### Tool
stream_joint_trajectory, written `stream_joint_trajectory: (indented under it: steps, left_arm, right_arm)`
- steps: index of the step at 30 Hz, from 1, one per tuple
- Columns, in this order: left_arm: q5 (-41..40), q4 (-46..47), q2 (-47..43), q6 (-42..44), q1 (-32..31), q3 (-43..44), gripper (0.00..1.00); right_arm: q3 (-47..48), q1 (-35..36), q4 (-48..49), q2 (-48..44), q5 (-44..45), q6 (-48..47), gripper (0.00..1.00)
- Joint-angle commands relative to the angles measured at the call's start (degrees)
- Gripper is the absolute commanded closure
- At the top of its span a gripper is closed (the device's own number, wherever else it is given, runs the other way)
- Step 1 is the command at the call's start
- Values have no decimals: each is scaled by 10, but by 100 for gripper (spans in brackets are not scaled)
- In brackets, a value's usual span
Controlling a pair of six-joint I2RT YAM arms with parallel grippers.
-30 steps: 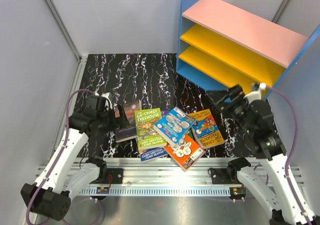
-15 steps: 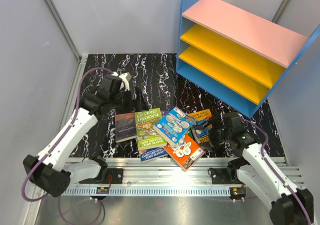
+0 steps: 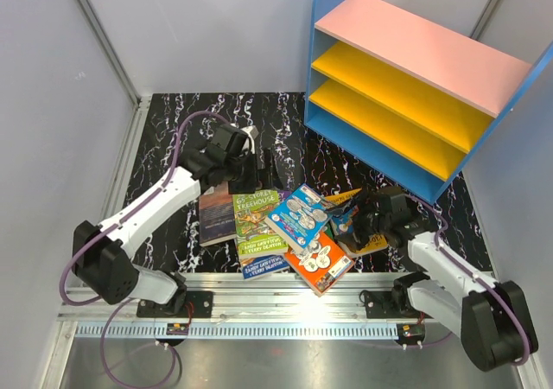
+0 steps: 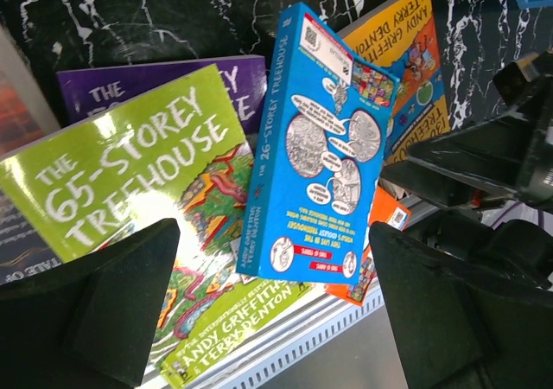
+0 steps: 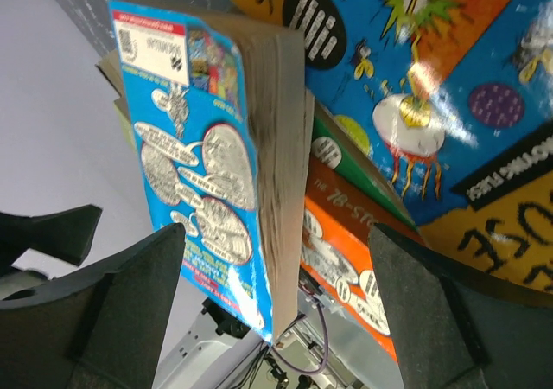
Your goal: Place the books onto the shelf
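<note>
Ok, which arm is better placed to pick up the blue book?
Probably right. The right gripper is open, low beside the blue book, whose page edge sits inside its jaws, and nearer the shelf. The left gripper hovers open beyond the pile.

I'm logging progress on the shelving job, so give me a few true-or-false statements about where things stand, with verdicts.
1. No book is on the shelf yet. True.
2. The left claw is shut on a book. False: it is open, holding nothing.
3. The green 65-Storey Treehouse book lies beside the blue 26-Storey Treehouse book. True.
4. The dark brown book rests on the shelf. False: it lies on the table, left of the green book.
5. The right claw is up at the shelf. False: it is down at the blue book, open, a jaw on either side.
</note>
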Motion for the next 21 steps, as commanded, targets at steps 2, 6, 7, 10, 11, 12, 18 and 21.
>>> stream_joint_trajectory:
  steps: [2, 6, 7, 10, 11, 12, 18, 21]
  left_arm:
    - [13, 60, 15, -14, -8, 34, 1]
    - [32, 74, 41, -11, -14, 52, 1]
    - [34, 77, 54, -11, -16, 55, 1]
    - [43, 88, 74, -8, -24, 62, 1]
    - [45, 94, 85, -8, -30, 62, 1]
    - [47, 96, 91, -8, -31, 62, 1]
    - [68, 110, 153, -10, -52, 76, 1]
    - [78, 112, 186, -10, -72, 85, 1]
  right_arm:
    - [-2, 3, 88, 47, -14, -11, 7]
    - [-2, 11, 126, 102, -3, -19, 8]
    - [-4, 14, 151, 112, -2, -17, 9]
    - [-11, 19, 207, 165, -8, -11, 13]
    - [-8, 21, 219, 180, -12, -9, 16]
    - [-4, 23, 242, 209, -19, -7, 18]
    - [39, 58, 269, 274, -17, 1, 27]
    - [59, 67, 263, 282, -16, -1, 39]
